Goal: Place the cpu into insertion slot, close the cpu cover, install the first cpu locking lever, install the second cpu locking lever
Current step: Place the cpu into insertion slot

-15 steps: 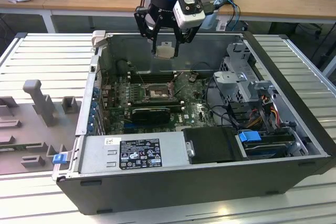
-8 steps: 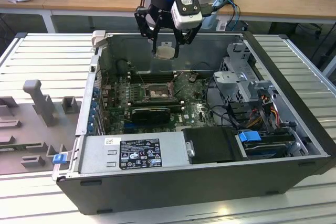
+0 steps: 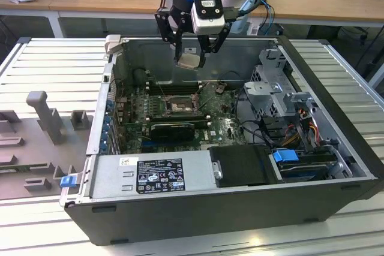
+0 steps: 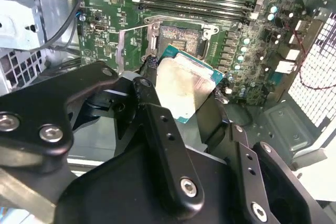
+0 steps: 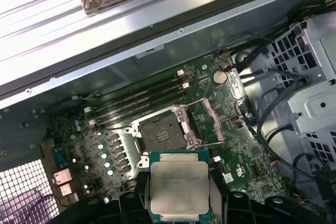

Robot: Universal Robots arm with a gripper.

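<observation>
Overhead, the gripper (image 3: pixel 191 58) clamps the cpu (image 5: pixel 178 184) above the computer case's (image 3: pixel 180 217) open insertion slot (image 5: pixel 161 132).

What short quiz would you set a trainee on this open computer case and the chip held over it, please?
1. True or false: the small, flat, silver-grey square cpu already sits in the square, dark-centred, metal-rimmed insertion slot.
2. The thin, dull-silver metal-frame cpu cover is: A) shut over the slot; B) swung open beside the slot; C) taken off altogether.
3. What does the black gripper hold?
Key: 1 false, the slot is bare; 2 B; 3 the cpu.
</observation>
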